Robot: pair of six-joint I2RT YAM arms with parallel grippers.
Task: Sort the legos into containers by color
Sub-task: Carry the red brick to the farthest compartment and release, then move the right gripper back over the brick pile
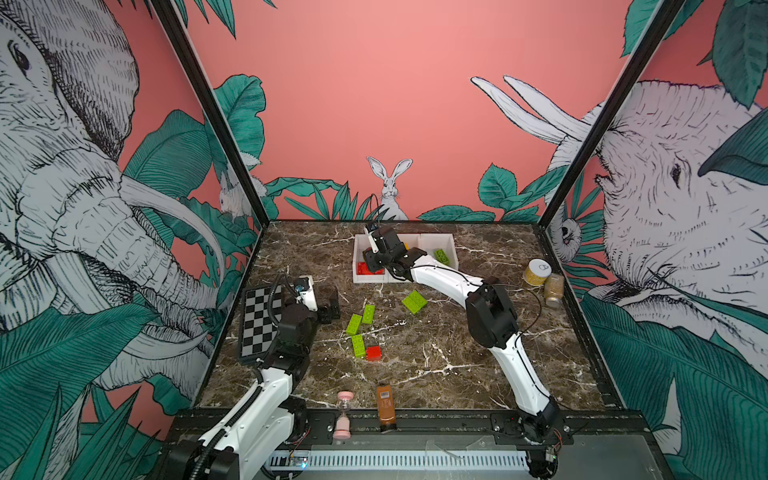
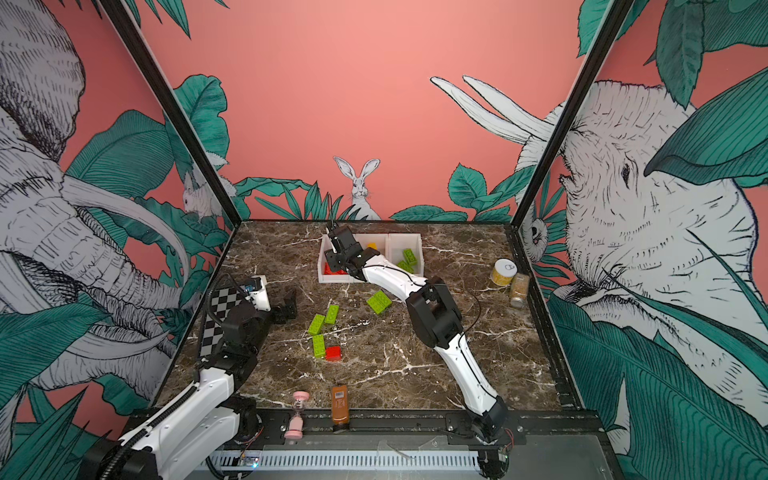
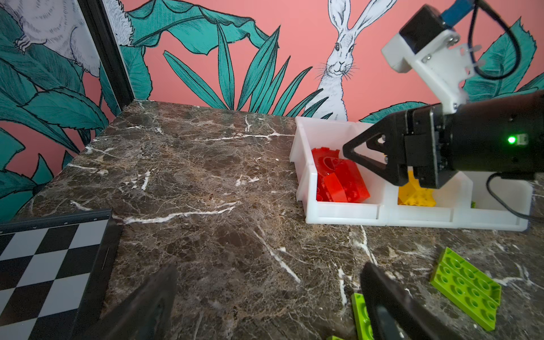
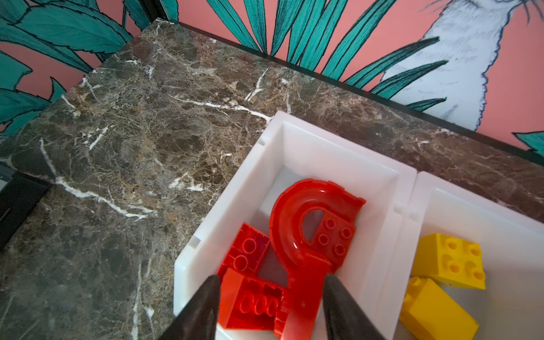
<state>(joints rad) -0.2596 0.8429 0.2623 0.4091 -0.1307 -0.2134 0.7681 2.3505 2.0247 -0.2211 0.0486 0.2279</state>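
Three joined white containers (image 1: pixel 368 277) (image 2: pixel 332 277) stand at the back of the marble table. The left one holds red legos (image 3: pixel 338 182), among them a red arch (image 4: pixel 306 212). Yellow legos (image 4: pixel 450 259) lie in the middle one and green legos (image 1: pixel 441 255) in the right one. My right gripper (image 4: pixel 272 279) (image 1: pixel 370 259) hangs open just above the red pile, holding nothing. Several green legos (image 1: pixel 368 313) (image 2: pixel 379 302) and one red lego (image 1: pixel 373 353) lie loose mid-table. My left gripper (image 3: pixel 269 273) (image 1: pixel 331 305) is open over bare marble, left of the green ones.
A checkered board (image 1: pixel 259 324) lies at the left edge under the left arm. A pink hourglass (image 1: pixel 344 415) and a brown bottle (image 1: pixel 385 407) are at the front edge. A yellow jar (image 1: pixel 537 272) and a spice jar (image 1: pixel 554 291) stand at the right edge.
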